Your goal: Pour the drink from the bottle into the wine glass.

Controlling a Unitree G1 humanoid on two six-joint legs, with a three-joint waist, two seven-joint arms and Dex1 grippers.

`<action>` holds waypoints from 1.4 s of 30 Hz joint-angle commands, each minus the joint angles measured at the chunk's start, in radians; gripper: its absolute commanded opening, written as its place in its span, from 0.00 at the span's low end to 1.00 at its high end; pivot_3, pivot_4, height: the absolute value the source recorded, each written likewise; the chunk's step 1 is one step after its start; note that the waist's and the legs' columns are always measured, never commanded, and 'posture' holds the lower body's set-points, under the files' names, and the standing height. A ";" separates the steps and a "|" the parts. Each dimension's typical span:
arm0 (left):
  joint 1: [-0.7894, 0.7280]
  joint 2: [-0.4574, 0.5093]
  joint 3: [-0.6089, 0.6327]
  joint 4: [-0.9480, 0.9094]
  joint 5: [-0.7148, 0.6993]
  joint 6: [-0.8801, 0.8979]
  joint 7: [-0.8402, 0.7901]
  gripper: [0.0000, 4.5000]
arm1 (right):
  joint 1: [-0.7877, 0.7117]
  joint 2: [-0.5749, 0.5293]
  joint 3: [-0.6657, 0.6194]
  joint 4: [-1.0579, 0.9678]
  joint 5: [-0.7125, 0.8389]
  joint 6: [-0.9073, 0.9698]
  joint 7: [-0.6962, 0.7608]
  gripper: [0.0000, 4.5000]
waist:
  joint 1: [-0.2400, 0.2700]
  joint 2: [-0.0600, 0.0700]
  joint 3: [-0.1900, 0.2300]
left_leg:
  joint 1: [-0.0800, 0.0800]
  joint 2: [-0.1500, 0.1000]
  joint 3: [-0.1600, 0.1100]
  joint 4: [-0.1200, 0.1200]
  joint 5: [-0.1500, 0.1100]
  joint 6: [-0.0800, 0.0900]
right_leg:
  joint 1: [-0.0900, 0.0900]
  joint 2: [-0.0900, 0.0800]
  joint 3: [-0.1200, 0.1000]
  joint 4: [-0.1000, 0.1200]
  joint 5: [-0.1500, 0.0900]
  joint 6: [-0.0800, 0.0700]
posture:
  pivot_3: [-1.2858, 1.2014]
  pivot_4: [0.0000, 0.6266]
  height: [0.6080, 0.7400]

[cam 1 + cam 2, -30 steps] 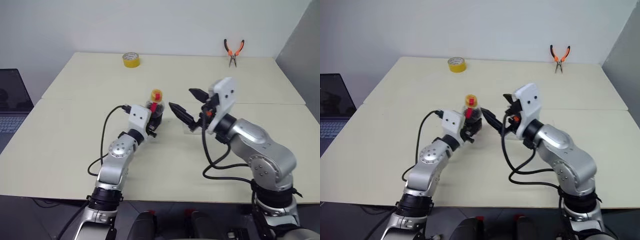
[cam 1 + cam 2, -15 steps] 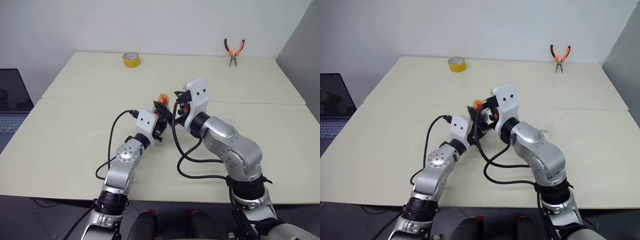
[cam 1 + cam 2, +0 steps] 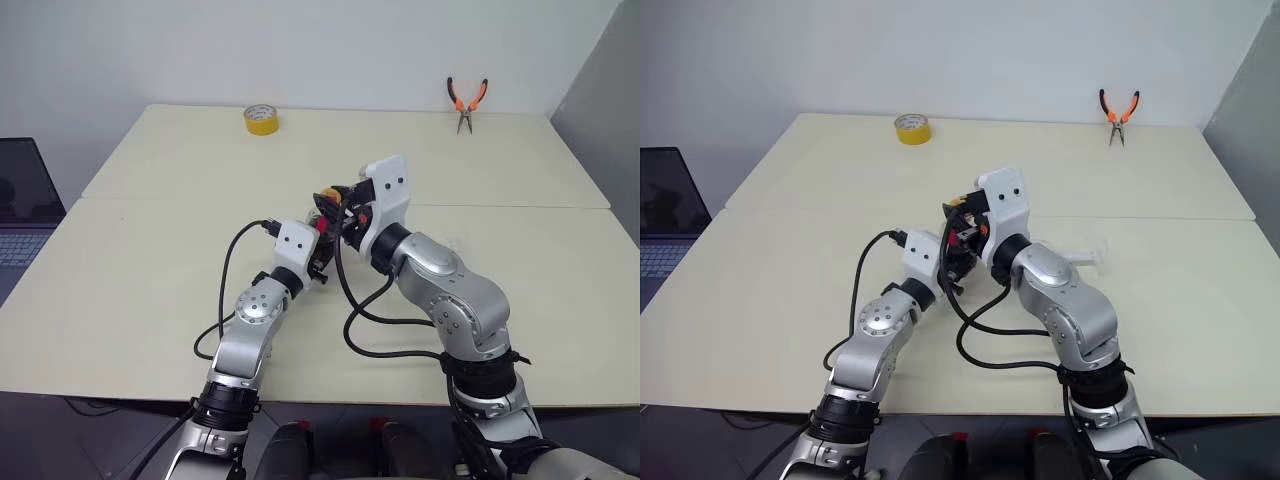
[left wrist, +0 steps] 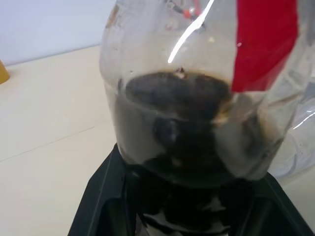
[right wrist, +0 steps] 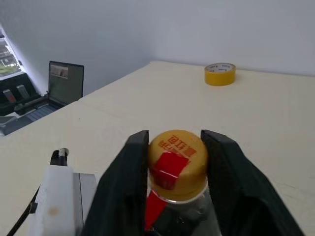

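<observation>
1. The left claw [image 4: 192,216] gripped the bottle [image 4: 197,98] by its lower body above the counter [image 3: 150,250].
2. The right claw [image 5: 174,147] clamped its yellow cap [image 5: 177,157].
3. The wine glass [image 3: 1085,252] lay nearby.

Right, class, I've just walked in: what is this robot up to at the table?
It is handling a small bottle of dark drink. The left gripper grips the bottle's rounded lower body, holding it upright above the table. The right gripper has its two fingers closed on either side of the yellow cap, seemingly to unscrew it. The wine glass sits off beside the right arm, and nothing has been poured yet.
</observation>
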 commanded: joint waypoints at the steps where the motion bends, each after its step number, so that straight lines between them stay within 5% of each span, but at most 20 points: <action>1: -0.011 -0.005 0.011 -0.054 -0.004 -0.012 0.010 0.33 | 0.000 -0.010 -0.026 -0.026 0.003 -0.030 0.022 0.28 | 0.000 0.000 0.000 | 0.000 0.000 0.000 0.000 0.000 0.000 | 0.000 0.000 0.000 0.000 0.000 0.000 | 0.52 0.24 1.00; 11: 0.018 0.015 0.040 -0.123 -0.033 0.042 -0.001 0.20 | -0.095 -0.299 -0.067 0.285 0.035 -0.333 0.516 0.28 | -0.005 0.000 0.000 | 0.000 0.000 0.000 0.000 0.000 0.000 | 0.000 0.000 0.000 -0.001 0.000 0.000 | 0.52 0.24 1.00; 22: 0.017 0.015 0.038 -0.122 -0.036 0.044 -0.005 0.17 | -0.157 -0.351 0.006 0.468 -0.022 -0.493 0.696 0.28 | -0.017 0.000 0.000 | 0.000 0.000 0.000 0.000 0.000 0.000 | 0.000 0.000 0.000 -0.001 0.000 0.000 | 0.52 0.24 1.00; 24: 0.018 0.015 0.038 -0.121 -0.036 0.042 -0.003 0.17 | -0.131 -0.346 0.002 0.419 0.002 -0.461 0.691 0.28 | -0.016 0.000 0.000 | 0.000 0.000 0.000 0.000 0.000 0.000 | 0.000 -0.001 0.000 -0.001 0.000 0.000 | 0.52 0.24 1.00; 32: 0.007 0.004 0.043 -0.116 -0.036 0.039 0.004 0.16 | 0.028 -0.324 -0.022 0.110 0.094 -0.253 0.573 0.89 | -0.014 0.000 0.001 | 0.000 0.000 0.000 0.000 0.000 0.000 | 0.000 -0.002 0.000 -0.001 0.000 0.000 | 0.52 0.24 1.00; 42: -0.008 -0.010 0.039 -0.096 -0.022 0.025 0.022 0.16 | 0.042 -0.136 -0.046 -0.061 0.059 -0.050 0.203 0.90 | -0.017 0.000 0.001 | 0.000 0.000 -0.001 0.000 0.000 0.000 | 0.000 -0.001 -0.001 0.000 0.000 0.000 | 0.52 0.24 1.00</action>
